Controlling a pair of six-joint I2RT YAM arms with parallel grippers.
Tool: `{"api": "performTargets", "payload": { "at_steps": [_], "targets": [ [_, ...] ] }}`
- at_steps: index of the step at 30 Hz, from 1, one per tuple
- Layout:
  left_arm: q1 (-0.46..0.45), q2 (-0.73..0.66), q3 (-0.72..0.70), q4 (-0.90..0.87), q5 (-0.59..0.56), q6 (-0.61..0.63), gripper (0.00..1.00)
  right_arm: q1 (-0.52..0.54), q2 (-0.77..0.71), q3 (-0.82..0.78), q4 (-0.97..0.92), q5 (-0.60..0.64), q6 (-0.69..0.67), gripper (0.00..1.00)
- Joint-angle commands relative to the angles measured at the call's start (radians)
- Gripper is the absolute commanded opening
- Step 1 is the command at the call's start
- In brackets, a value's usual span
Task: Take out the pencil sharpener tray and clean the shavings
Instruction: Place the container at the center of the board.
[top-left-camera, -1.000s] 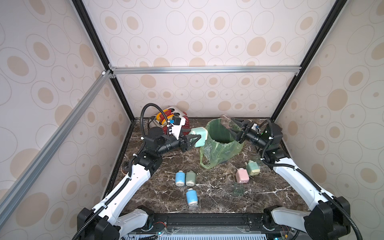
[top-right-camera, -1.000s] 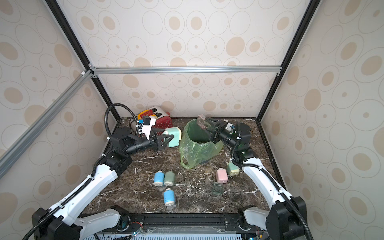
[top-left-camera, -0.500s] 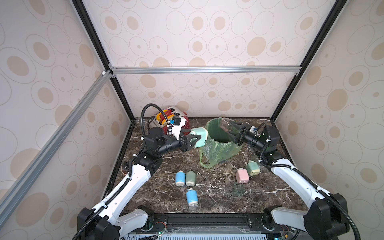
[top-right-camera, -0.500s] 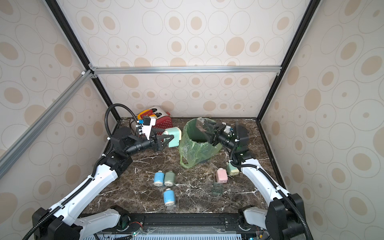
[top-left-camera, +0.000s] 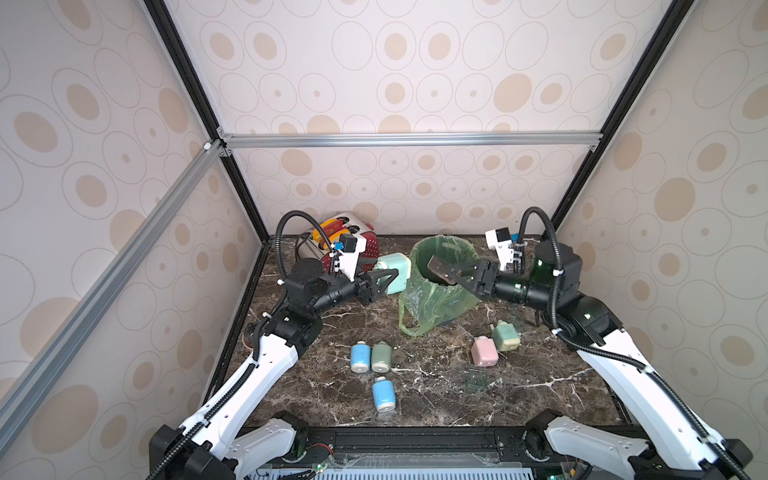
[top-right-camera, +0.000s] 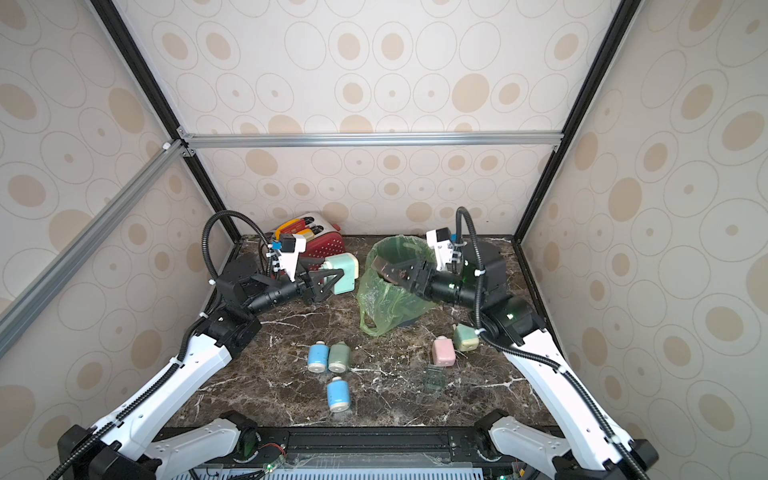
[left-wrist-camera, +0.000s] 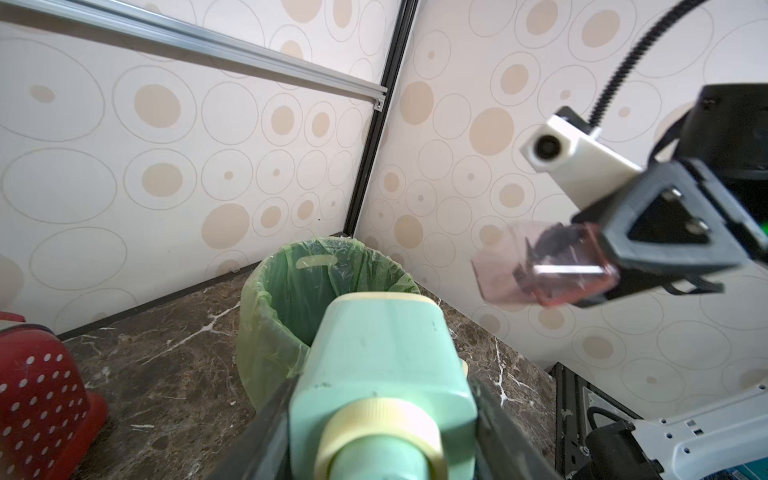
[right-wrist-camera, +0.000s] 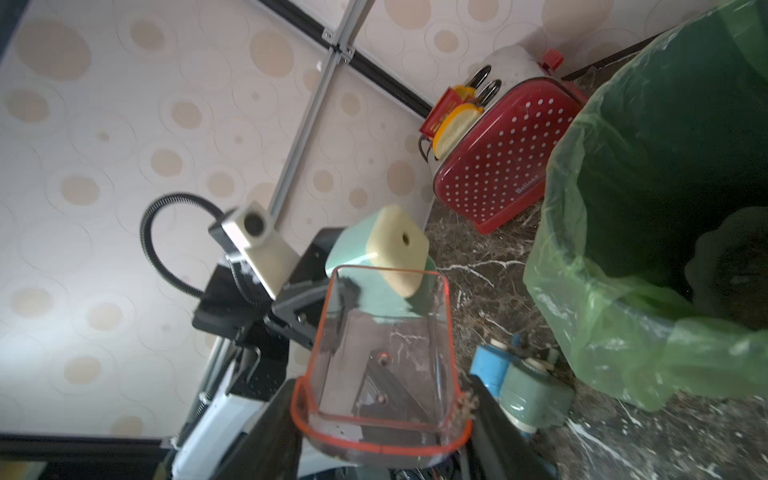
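Near green-lined bin (top-left-camera: 432, 297): right fingers (left-wrist-camera: 648, 255) pinch clear pink boxy tray (left-wrist-camera: 552, 274); left fingers (left-wrist-camera: 498, 428) clamp mint blocky sharpener (left-wrist-camera: 382, 345).

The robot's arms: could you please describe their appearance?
The left arm and right arm have white lower links and black upper joints. The left end effector and right end effector are black with triangular open-frame fingers. Each wrist carries a white boxy camera and a looping black corrugated cable.
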Motion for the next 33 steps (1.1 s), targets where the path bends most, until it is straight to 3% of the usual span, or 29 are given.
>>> {"api": "performTargets", "payload": {
  "at_steps": [1, 6, 10, 16, 20, 26, 28, 33],
  "targets": [
    [-0.004, -0.033, 0.024, 0.026, -0.029, 0.033, 0.0, 0.18, -0.03, -0.038, -0.275, 0.317, -0.252, 0.0],
    [-0.004, -0.057, 0.022, 0.007, -0.049, 0.048, 0.0, 0.513, -0.03, -0.173, -0.318, 0.721, -0.228, 0.0],
    [-0.005, -0.067, 0.022, 0.004, -0.053, 0.053, 0.0, 0.647, 0.023, -0.286, -0.316, 0.903, -0.117, 0.0],
    [-0.004, -0.073, 0.019, 0.002, -0.055, 0.053, 0.0, 0.662, -0.012, -0.572, -0.09, 0.965, 0.027, 0.0],
    [-0.005, -0.071, 0.018, 0.004, -0.054, 0.051, 0.0, 0.663, -0.035, -0.705, 0.01, 1.01, 0.056, 0.02],
    [-0.004, -0.059, 0.021, 0.012, -0.042, 0.043, 0.0, 0.661, 0.05, -0.706, -0.053, 1.028, 0.104, 0.24],
    [-0.004, -0.062, 0.019, 0.011, -0.042, 0.043, 0.0, 0.661, 0.072, -0.712, -0.061, 1.028, 0.118, 0.36],
    [-0.004, -0.065, 0.018, 0.008, -0.04, 0.043, 0.0, 0.66, 0.057, -0.733, -0.04, 1.01, 0.109, 0.56]
  ]
}}
